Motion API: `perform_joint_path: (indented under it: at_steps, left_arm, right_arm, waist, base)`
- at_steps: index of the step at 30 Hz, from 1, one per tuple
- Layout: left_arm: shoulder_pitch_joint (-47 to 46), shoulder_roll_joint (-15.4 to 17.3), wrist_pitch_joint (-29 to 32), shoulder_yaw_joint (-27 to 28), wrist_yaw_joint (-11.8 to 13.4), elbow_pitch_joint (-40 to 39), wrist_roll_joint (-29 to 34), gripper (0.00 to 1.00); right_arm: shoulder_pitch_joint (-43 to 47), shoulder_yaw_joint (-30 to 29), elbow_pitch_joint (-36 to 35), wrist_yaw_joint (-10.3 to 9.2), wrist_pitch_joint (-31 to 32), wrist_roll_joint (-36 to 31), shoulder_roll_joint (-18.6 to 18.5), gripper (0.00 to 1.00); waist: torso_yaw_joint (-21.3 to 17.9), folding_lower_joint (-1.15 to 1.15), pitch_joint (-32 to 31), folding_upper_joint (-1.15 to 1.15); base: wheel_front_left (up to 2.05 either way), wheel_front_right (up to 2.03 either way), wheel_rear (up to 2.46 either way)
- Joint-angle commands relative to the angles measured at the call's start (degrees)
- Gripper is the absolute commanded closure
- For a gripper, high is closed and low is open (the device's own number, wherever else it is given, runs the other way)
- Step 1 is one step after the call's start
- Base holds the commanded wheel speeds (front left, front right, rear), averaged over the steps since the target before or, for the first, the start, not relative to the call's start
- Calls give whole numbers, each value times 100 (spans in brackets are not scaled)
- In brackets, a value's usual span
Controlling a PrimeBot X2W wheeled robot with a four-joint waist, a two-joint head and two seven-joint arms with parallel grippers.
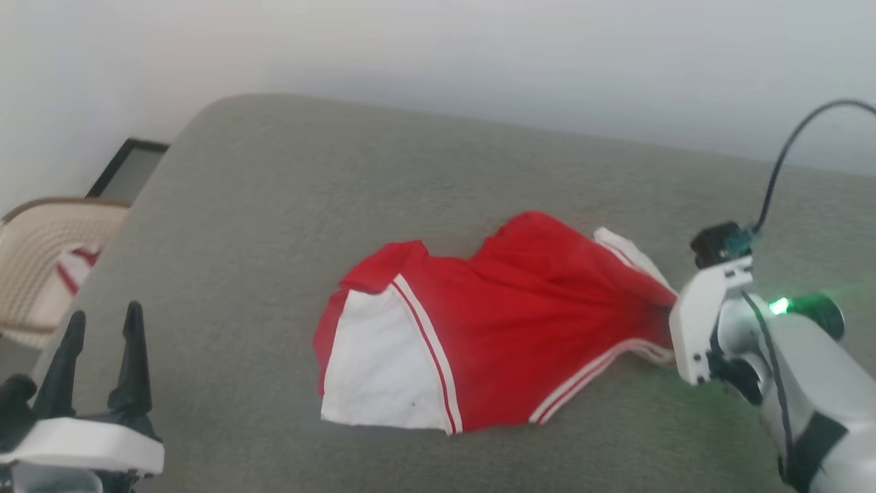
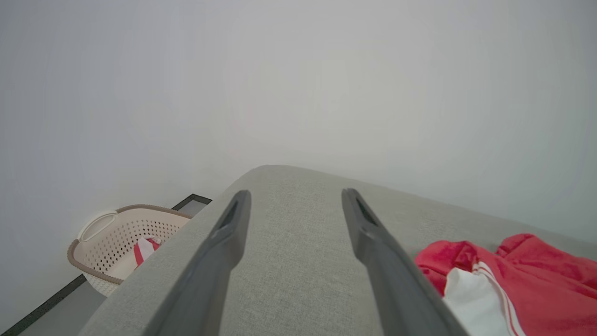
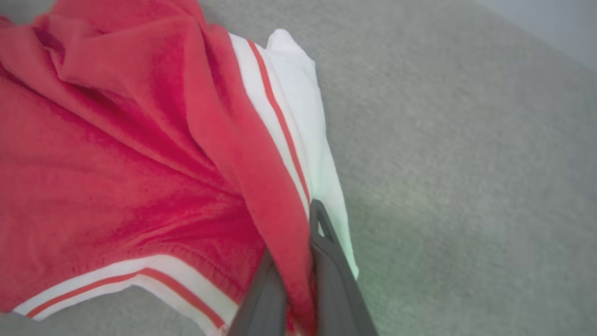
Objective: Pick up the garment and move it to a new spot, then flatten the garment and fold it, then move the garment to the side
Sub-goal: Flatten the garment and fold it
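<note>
The garment [image 1: 506, 322] lies crumpled on a grey cushioned surface [image 1: 274, 205], red with a white sleeve panel at its front left and striped trim along the hem. My right gripper [image 3: 298, 261] is shut on the garment [image 3: 116, 163] at its right edge, with a fold of red fabric pinched between the dark fingers [image 3: 326, 247]. In the head view the right gripper [image 1: 676, 316] meets the cloth's right corner, its fingers hidden by the white wrist. My left gripper [image 1: 104, 311] stands open at the lower left, well clear of the cloth. Between the left gripper's [image 2: 295, 193] fingers is bare cushion, with the garment [image 2: 513, 275] to their right.
A cream perforated basket [image 1: 41, 267] holding red-and-white cloth sits on the floor beyond the cushion's left edge, also seen as the basket [image 2: 121, 242] from the left wrist. A pale wall [image 1: 479, 61] stands behind the cushion. A black cable [image 1: 787, 157] loops above the right wrist.
</note>
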Motion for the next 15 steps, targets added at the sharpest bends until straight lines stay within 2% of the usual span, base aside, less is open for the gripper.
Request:
perform_joint_path:
  at_steps: [1, 6, 8, 14, 15]
  left_arm:
    - [117, 33, -24, 51, 14, -29, 38, 0]
    - [351, 23, -24, 174, 3, -113, 45, 0]
    - [417, 15, -24, 212, -17, -135, 59, 0]
    - [490, -11, -24, 278, -109, -115, 83, 0]
    - [491, -18, -24, 298, -136, -109, 88, 0]
  right_arm:
    - [203, -4, -158, 1, 110, 62, -65, 100]
    - [1046, -276, -948, 1, 550, 200, -298, 100]
    - [1385, -502, -1219, 1, 647, 177, -285, 100]
    - [2118, -1021, -1655, 1, 834, -112, 63, 100]
    - [2193, -1102, -1669, 1, 861, -141, 155, 95]
  waist:
    - [-217, 0, -138, 0]
    - [-490, 0, -252, 0]
    - [-584, 0, -281, 0]
    - [-793, 0, -275, 0]
    - [-820, 0, -270, 0]
  base:
    - [0, 0, 0]
    - [0, 0, 0]
    - [0, 0, 0]
    - [0, 0, 0]
    - [0, 0, 0]
